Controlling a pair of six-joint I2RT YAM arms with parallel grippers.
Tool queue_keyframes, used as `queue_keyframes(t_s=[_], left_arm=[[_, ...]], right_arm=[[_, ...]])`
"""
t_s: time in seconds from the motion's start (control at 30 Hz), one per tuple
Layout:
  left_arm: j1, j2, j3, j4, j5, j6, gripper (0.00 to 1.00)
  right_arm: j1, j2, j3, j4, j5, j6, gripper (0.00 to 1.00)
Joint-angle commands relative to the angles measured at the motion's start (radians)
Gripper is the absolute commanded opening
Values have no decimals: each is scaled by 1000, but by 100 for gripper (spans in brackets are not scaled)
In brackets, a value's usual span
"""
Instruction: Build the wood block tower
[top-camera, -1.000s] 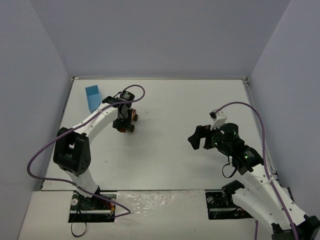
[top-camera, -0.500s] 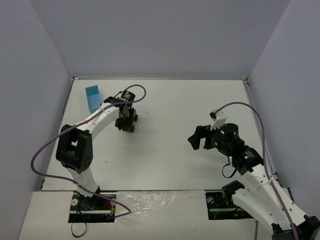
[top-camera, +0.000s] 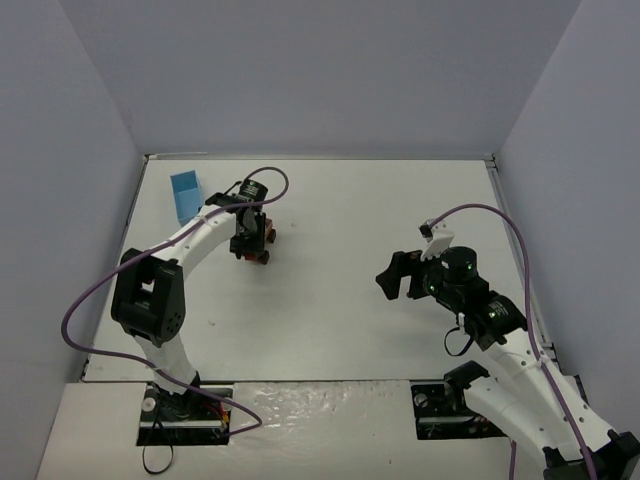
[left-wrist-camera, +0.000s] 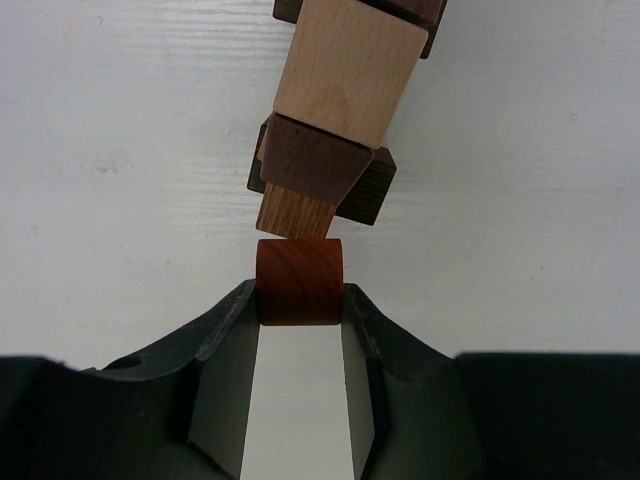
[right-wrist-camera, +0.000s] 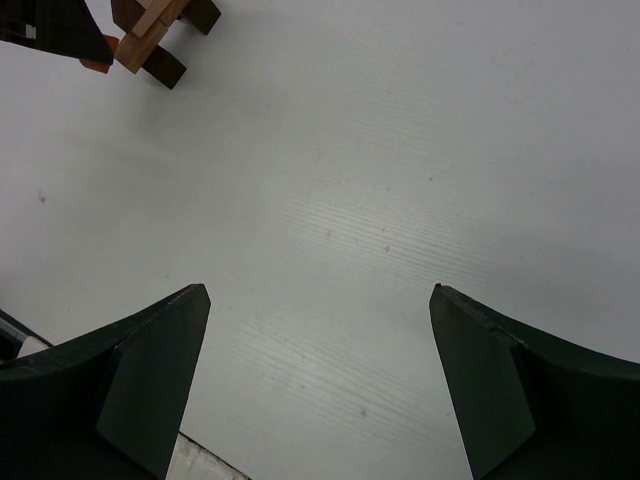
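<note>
Bright, soft, even light; clear pictures.
The white bench (top-camera: 350, 310) carries only faint shadows, and its glossy near strip (top-camera: 320, 400) catches mottled glare. Left wrist view: red block (left-wrist-camera: 300, 275) crisp with visible grain, the black left tool (left-wrist-camera: 300, 300) nearly featureless.

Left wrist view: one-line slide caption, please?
Left gripper, jaws shut on a reddish-orange block, holds it close beside the tan-and-brown tower.

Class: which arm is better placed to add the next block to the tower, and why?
Left. The left gripper is shut on a reddish block right next to the tower. The right gripper is open, empty and well away from it.
</note>
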Motion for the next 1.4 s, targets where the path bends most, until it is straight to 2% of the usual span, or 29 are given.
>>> queue_keyframes(t_s=[0.0, 1.37], left_arm=[[7, -6, 16, 22, 1, -14, 2], [22, 45, 56, 38, 4, -15, 8]], right_arm=[[7, 3, 13, 43, 1, -11, 90], [6, 6, 10, 43, 2, -10, 90]])
